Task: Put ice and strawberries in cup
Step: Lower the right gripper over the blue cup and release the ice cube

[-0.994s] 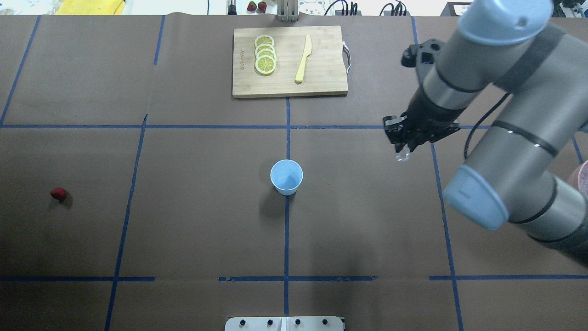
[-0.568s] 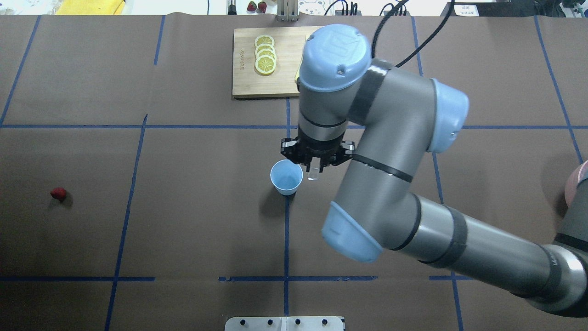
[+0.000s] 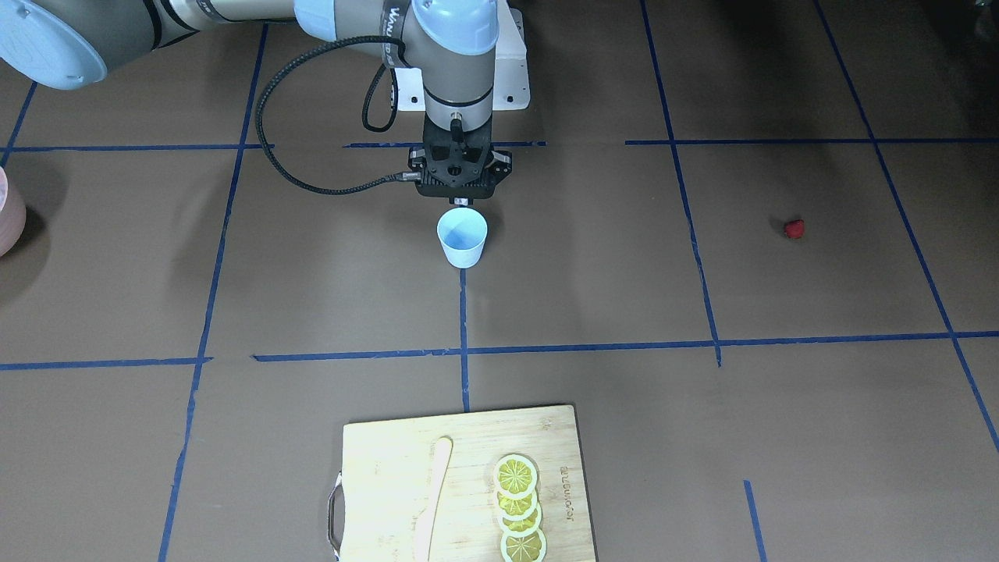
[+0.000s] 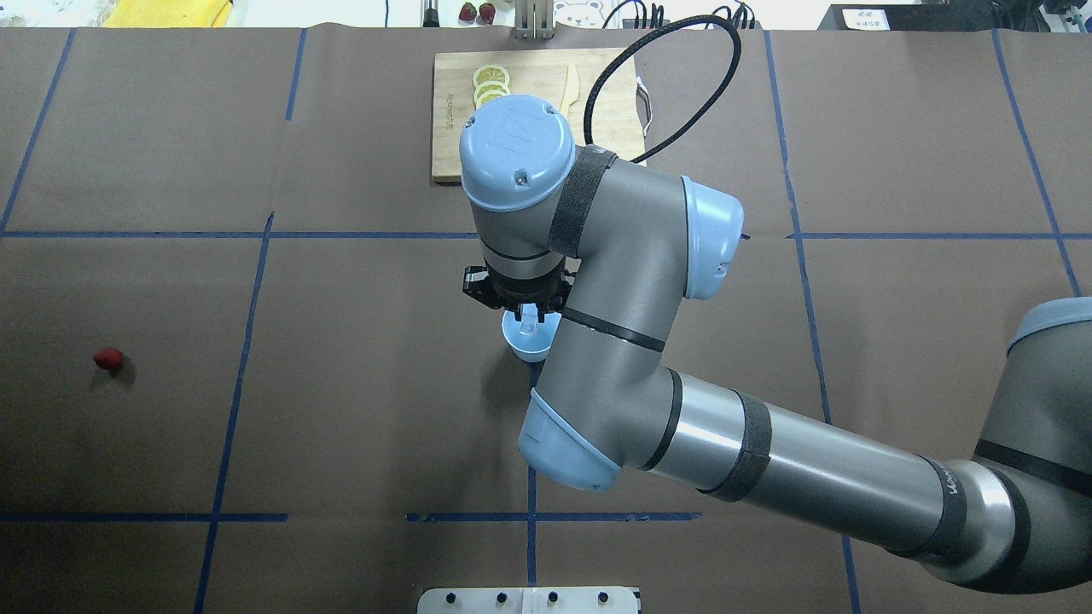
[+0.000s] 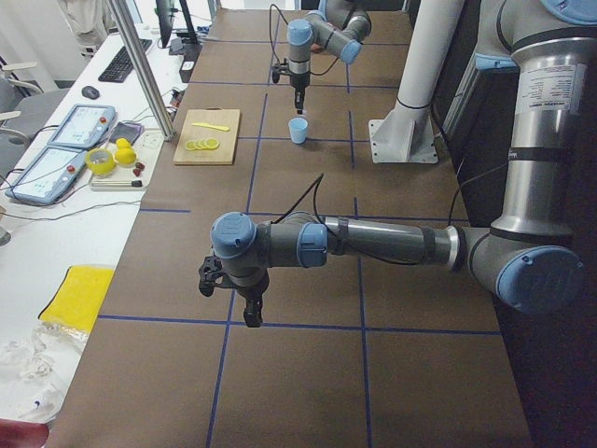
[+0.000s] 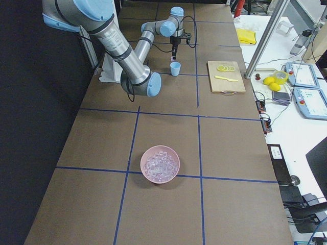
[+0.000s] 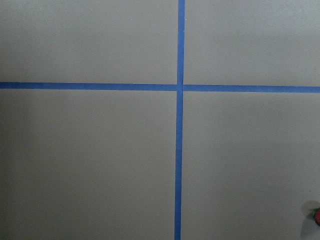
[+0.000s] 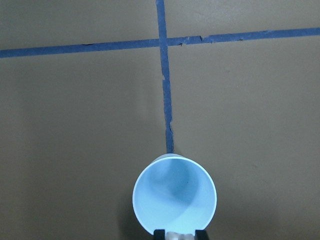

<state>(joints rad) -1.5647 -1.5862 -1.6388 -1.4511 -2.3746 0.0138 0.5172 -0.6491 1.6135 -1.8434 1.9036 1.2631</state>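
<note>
At the middle of the table we see the cup [image 3: 462, 238] standing upright on a blue tape line. Right above its rim hangs the right gripper [image 3: 463, 203], pointing straight down, its fingers pinched on a clear ice cube [image 4: 529, 325]. In the right wrist view the cube sits between the fingertips just over the cup's near edge. Well away on the robot's left lies the strawberry [image 4: 108, 359], alone on the brown cover. The left gripper [image 5: 252, 315] hovers not far from it above a tape crossing, and we cannot tell whether its fingers are apart or together. Further out, more ice [image 6: 159, 162] fills a pink bowl [image 6: 159, 179] on the robot's right. A cutting board [image 3: 382, 468] with lemon slices [image 3: 519, 507] and a knife [image 3: 433, 492] lies across the table.
</note>
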